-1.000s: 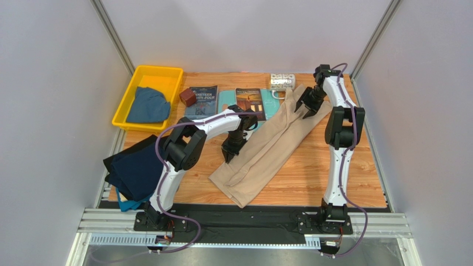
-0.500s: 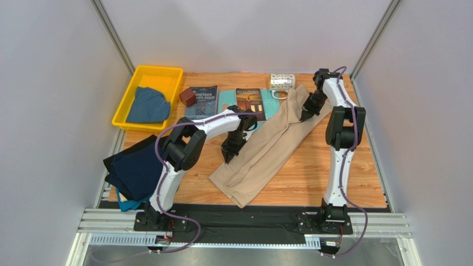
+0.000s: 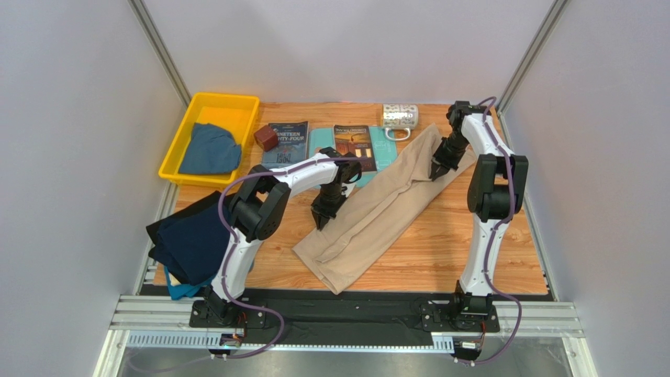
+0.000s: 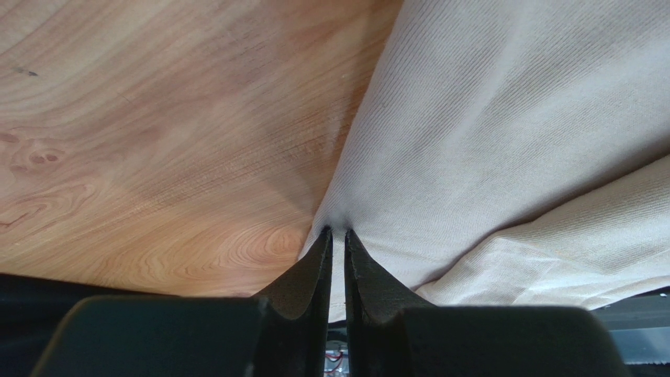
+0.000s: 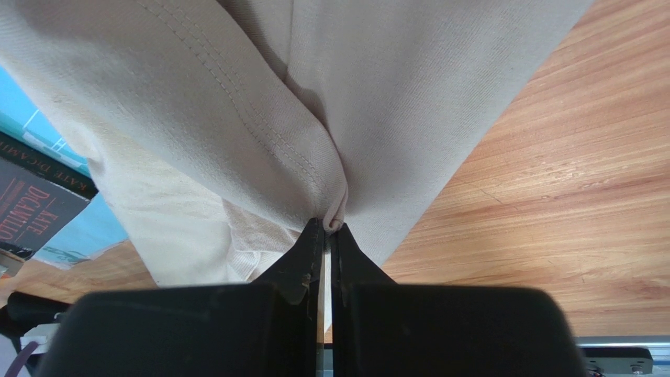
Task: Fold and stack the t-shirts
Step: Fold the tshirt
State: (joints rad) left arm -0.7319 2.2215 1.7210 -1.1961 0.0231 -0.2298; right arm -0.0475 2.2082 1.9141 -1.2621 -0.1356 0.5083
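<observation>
Top external: left end effector [image 3: 322, 222] and right end effector [image 3: 434, 174], each clamped on an edge of beige t-shirt [image 3: 377, 216]

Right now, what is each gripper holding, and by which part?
Both hold the beige t-shirt. The left gripper pinches its left edge, the right gripper a fold on its right edge near the far end.

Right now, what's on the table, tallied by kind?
T-shirts: at least 5 (beige, navy, black, teal, dusty blue)
Books: 2
Mug: 1
Yellow bin: 1
Brown block: 1
Light-teal board: 1
Total: at least 11
</observation>
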